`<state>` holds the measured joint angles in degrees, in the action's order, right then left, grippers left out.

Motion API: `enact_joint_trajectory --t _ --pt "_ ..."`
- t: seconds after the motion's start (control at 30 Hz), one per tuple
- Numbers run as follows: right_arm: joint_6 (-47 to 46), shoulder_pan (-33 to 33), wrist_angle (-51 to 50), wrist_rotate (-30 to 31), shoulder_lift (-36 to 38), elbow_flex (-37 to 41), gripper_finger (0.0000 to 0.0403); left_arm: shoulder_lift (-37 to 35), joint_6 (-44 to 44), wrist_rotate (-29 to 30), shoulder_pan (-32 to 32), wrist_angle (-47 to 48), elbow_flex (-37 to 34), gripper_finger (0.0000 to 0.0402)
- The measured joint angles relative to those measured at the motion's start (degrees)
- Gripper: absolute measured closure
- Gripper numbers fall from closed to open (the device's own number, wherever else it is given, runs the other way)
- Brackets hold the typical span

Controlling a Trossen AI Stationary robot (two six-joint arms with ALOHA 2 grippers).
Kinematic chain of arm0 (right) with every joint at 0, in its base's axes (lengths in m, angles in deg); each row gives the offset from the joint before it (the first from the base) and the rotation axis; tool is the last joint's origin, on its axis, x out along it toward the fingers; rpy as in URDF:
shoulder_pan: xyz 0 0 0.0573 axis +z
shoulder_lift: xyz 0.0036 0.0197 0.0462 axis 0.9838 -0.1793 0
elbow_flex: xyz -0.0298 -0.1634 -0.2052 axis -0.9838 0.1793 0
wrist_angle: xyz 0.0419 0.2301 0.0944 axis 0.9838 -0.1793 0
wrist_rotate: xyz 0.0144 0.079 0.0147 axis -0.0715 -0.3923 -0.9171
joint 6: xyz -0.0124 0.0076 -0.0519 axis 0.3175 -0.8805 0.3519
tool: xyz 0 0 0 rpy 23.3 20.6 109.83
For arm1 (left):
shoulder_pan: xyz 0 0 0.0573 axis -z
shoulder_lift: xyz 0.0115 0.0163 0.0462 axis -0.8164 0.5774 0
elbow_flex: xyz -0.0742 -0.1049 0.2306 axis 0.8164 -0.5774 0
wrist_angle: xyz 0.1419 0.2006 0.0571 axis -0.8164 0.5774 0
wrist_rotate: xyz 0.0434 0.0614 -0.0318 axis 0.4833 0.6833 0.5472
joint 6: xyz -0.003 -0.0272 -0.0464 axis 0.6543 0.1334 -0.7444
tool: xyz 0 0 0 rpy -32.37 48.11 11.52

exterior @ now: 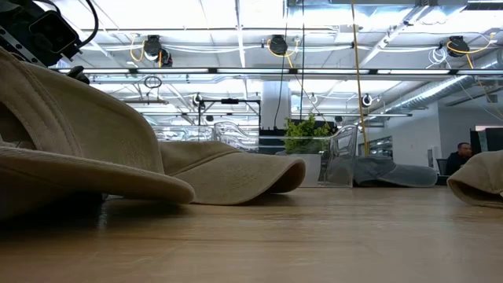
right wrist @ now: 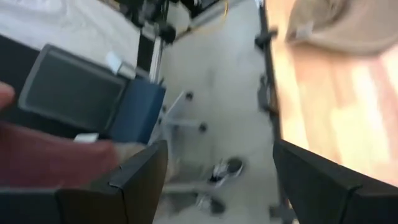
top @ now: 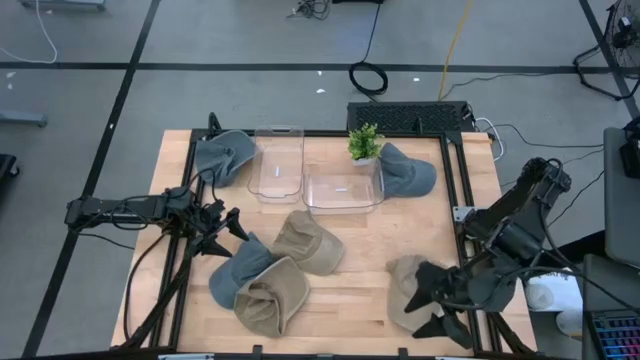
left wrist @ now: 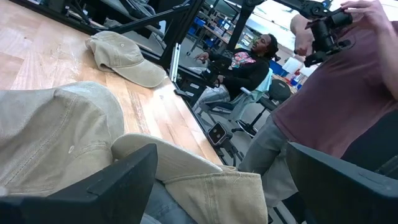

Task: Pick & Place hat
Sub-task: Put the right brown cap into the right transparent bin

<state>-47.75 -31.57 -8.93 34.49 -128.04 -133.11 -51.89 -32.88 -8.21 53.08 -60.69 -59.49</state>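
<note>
Nearby, clear bins [top: 300, 172], plant [top: 365, 143].

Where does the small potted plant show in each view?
High view: potted plant at the table's far edge, near the middle.
Low view: mid-picture, far back.
Left wrist view: not in it.
Right wrist view: not in it.
Shared landmark: the clear bin beside it.

6 hats [top: 309, 242], 2 clear bins [top: 279, 163], 1 plant [top: 365, 143]

bright overhead ceiling strips [exterior: 236, 71] w/ glare, soft shadows, right wrist view motion-blurred, near cap [exterior: 71, 149] defocused
</note>
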Motion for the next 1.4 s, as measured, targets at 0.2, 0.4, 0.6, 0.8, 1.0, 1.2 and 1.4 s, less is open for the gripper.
enact_joint_trajectory --t 0.2,0.4,0.6,0.8,1.0,1.2,1.4 --pt "-5.16 -0.42 -2.86 -9.05 -0.02 0.26 0.0124 0.0 0.01 0.01 0.01 0.0 0.0 0.0041" --pt "-8.38 -0.46 -3.02 -15.91 -0.07 2.91 0.0124 0.0 0.01 -0.01 0.01 0.0 0.0 0.0041" --pt "-9.05 -0.14 -3.24 -16.33 -0.07 6.68 0.0124 0.02 0.01 0.02 0.0 0.0 0.0 0.0041" --pt "-9.19 1.21 -2.88 -12.26 -0.79 7.69 0.0124 0.0 0.0 0.02 -0.01 0.0 0.02 0.0041" --pt "-10.33 3.77 -2.05 -12.46 -3.01 7.72 0.0124 0.02 0.02 0.0 0.02 0.0 0.01 0.0041" --pt "-9.8 5.07 -5.3 -11.27 -3.97 7.72 0.0124 0.02 0.02 -0.01 -0.01 0.0 0.0 0.0041" --pt "-5.01 5.16 -12.48 -5.3 -4.38 7.69 0.0124 0.02 0.02 0.02 0.0 0.0 0.0 0.0041"
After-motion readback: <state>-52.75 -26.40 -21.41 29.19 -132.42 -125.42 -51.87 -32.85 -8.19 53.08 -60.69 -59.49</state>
